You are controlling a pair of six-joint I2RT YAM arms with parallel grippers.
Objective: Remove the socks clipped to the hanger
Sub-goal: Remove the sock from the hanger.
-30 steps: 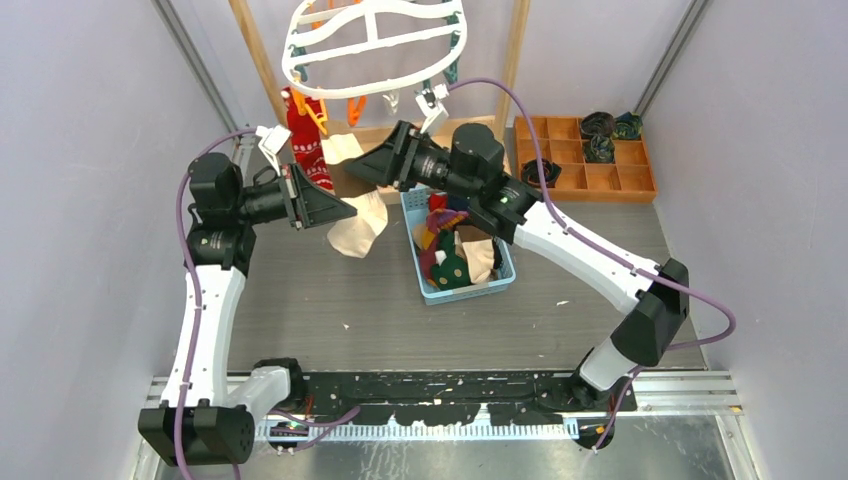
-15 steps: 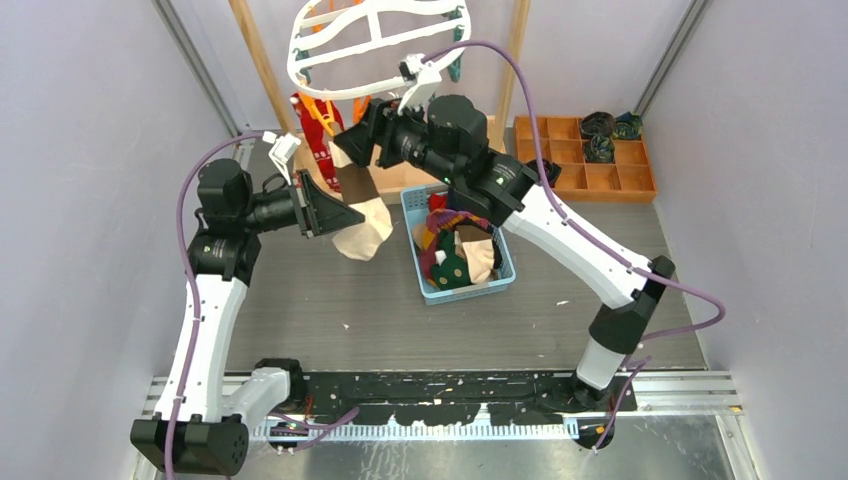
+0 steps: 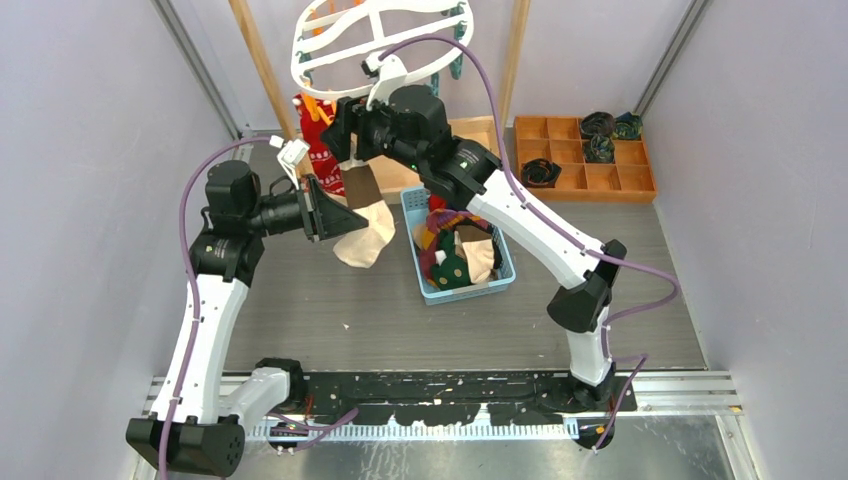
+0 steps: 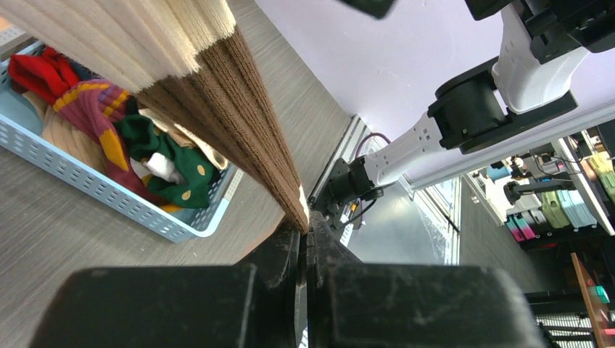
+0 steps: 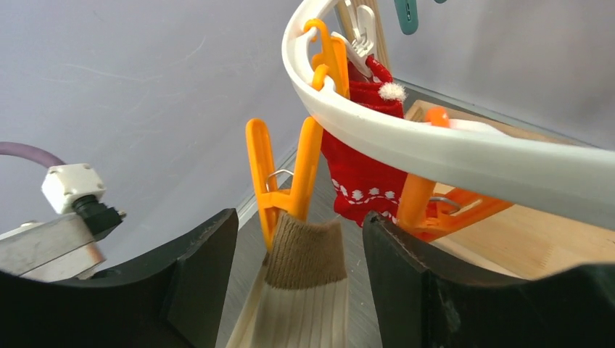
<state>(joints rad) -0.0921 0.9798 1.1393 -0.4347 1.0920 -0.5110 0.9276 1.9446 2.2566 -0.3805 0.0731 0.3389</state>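
The left gripper (image 4: pixel 304 232) is clenched on the beige sock (image 4: pixel 210 80). Its two black fingers are pressed together, and the brown ribbed part of the sock runs down into them and is pinched there. In the top view this gripper reaches in from the left at the middle of the sock, and the pale foot of the sock hangs below it over the grey table (image 3: pixel 300 300).

Just to the right of the sock stands a light blue basket (image 3: pixel 465 293). In it lie loose socks (image 3: pixel 450 255) in red, maroon with yellow stripes, dark green and beige.

Further back, the right gripper (image 5: pixel 297 232) is released. Its fingers stand apart, one on each side of the brown cuff, and I cannot see them touching it. An orange clip (image 5: pixel 283 181) bites the top of this cuff and hangs from the white hanger (image 5: pixel 450 156), so the beige sock is not yet taken off.

Behind it a red sock (image 5: pixel 362 174) with white patterns also hangs from the hanger. At the back right, a wooden tray (image 3: pixel 590 180) with compartments holds some dark rolled socks.
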